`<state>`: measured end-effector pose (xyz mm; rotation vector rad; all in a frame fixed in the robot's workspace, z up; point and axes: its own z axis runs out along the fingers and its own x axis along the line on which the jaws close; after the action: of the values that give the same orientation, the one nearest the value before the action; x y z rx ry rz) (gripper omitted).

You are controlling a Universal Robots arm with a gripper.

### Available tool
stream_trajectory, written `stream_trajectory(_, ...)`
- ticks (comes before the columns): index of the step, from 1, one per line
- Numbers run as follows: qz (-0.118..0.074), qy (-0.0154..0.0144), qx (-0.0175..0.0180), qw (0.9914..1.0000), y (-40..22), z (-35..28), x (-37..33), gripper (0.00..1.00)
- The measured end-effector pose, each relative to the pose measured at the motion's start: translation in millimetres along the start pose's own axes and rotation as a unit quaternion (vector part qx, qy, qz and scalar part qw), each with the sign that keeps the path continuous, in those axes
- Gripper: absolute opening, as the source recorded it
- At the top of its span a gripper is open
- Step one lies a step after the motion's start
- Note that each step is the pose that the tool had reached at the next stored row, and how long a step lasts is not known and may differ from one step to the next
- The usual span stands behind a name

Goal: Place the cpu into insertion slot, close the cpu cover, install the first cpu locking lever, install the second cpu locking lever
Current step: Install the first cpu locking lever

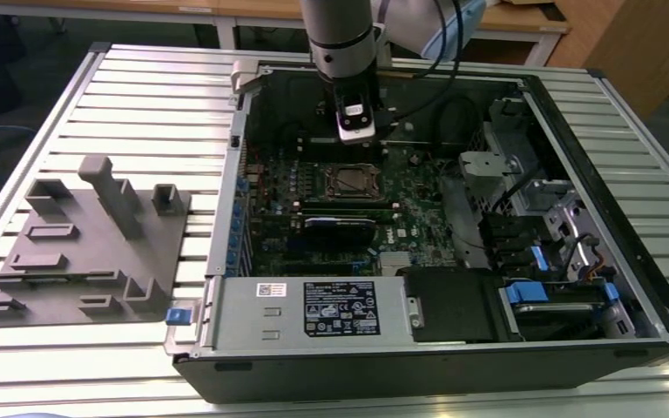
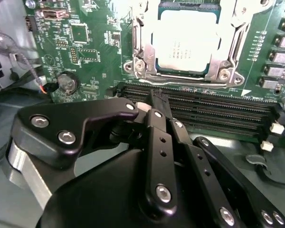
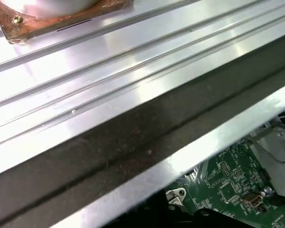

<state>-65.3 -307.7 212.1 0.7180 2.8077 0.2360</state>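
Claw (image 2: 154,97) closed, fingers pressed together, gripping nothing; positioned above the long black memory slots (image 2: 204,111), just beside the socket. In the exterior view, claw (image 1: 355,138) hanging inside the open computer case (image 1: 613,157), over the far part of the green circuit board (image 1: 416,196).

CPU (image 2: 185,42) seated flat in the insertion slot (image 2: 149,71), pale metal top facing up. Same slot (image 1: 350,181) visible in the exterior view near the middle of the board, just in front of the claw. CPU cover (image 2: 235,35) lying around the chip, chip top visible through the square window. Thin metal lever (image 2: 187,81) lying along the socket edge nearest the memory slots; latched or not, cannot tell. Round coin battery (image 2: 67,83) mounted on the board, well apart from the socket.

Case resting on a ribbed metal surface (image 1: 137,104). Grey moulded fixture block (image 1: 91,244) standing on that surface, at the exterior view's left of the case. Silver power supply box (image 1: 311,309) with a label occupying the near end of the case. Blue tabs (image 1: 526,292) at the drive bays, toward the exterior view's right.

First wrist view: ribbed surface (image 3: 109,76), dark case edge (image 3: 123,142), corner of the green board (image 3: 232,185).
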Motion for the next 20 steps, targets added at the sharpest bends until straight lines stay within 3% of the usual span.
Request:
stream_trajectory(5, 0.0, -0.0002, 0.0002, 1.0, 0.1, -0.3, -0.1, 0.11)
stream_trajectory(6, 0.0, -0.0004, 0.0009, 1.0, 0.1, -0.3, -0.1, 0.11)
stream_trajectory(7, -0.001, -0.0008, 0.0041, 0.99999, 0.1, -0.3, -0.1, 0.11)
stream_trajectory(9, -0.003, 0.0005, 0.015, 0.99988, 0.1, -0.2, -0.1, 0.11)
stream_trajectory(12, -0.006, 0.0052, 0.0358, 0.99933, 0.1, 0.1, -0.1, 0.11)
stream_trajectory(13, -0.007, 0.0066, 0.0413, 0.9991, 0.1, 0.2, -0.1, 0.11)
stream_trajectory(20, -0.007, 0.0066, 0.0428, 0.99904, 0.1, 0.1, -0.2, 0.11)
